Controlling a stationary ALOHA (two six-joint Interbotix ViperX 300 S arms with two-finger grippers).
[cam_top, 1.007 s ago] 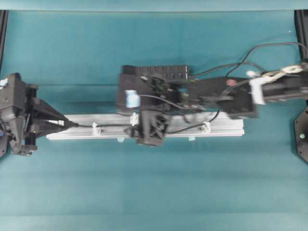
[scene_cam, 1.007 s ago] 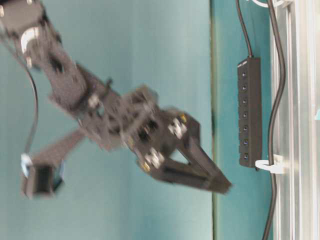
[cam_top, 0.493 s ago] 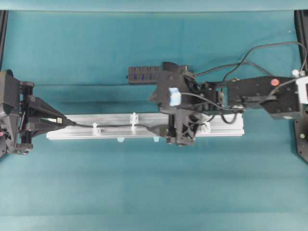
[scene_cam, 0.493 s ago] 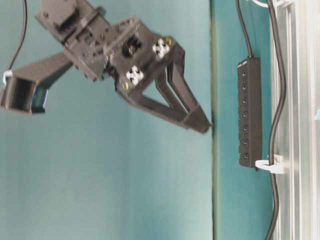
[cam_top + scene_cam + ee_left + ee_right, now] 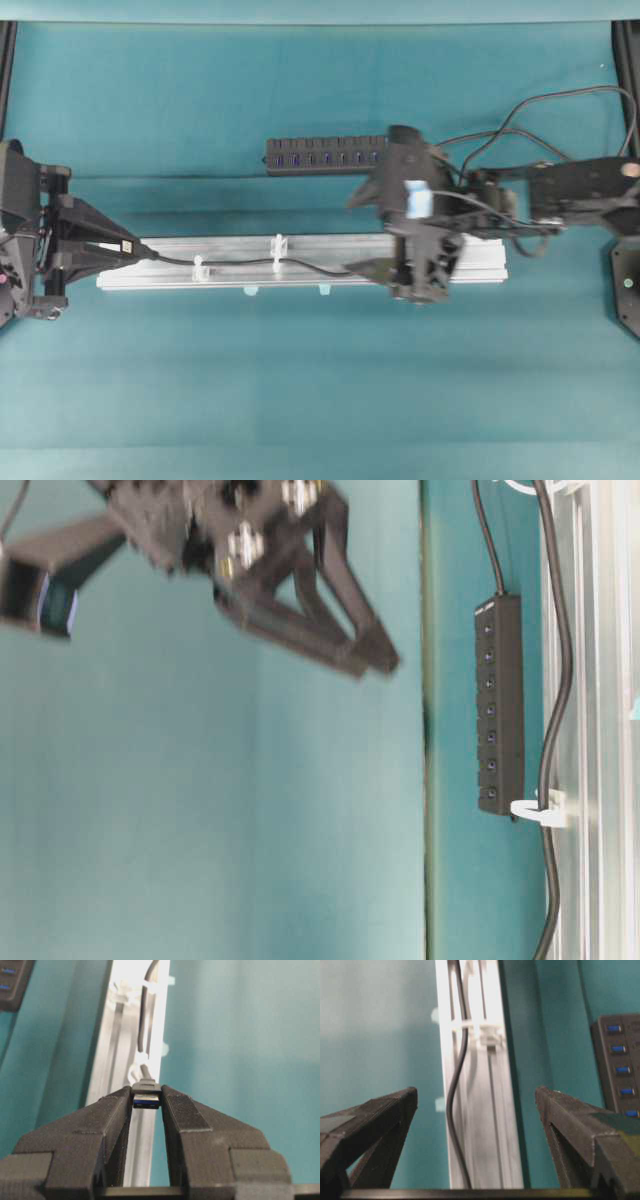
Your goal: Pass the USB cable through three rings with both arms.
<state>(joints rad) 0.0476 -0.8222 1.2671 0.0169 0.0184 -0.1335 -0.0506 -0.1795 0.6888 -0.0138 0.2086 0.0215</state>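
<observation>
The USB cable's plug (image 5: 146,1097) is pinched between the pads of my left gripper (image 5: 150,253), which is shut on it at the silver rail's left end. From there the black USB cable (image 5: 240,262) runs right along the rail through a first ring (image 5: 200,267) and a second ring (image 5: 278,249). My right gripper (image 5: 476,1092) hovers open over the right part of the rail. The cable (image 5: 452,1105) lies below, between its fingers and untouched, with a ring (image 5: 465,1025) ahead. In the overhead view the right arm hides the third ring.
The silver rail (image 5: 300,250) lies across the middle of the teal table. A black multi-port hub (image 5: 325,156) sits just behind it, its cord looping to the right. Small pale blue tabs (image 5: 250,291) stick out of the rail's front edge. The right gripper (image 5: 370,660) hangs high above the table.
My right arm has swung to the right along the rail, from beside the middle ring to the rail's right part, jaws open. The left gripper has risen a little, still shut on the plug.
</observation>
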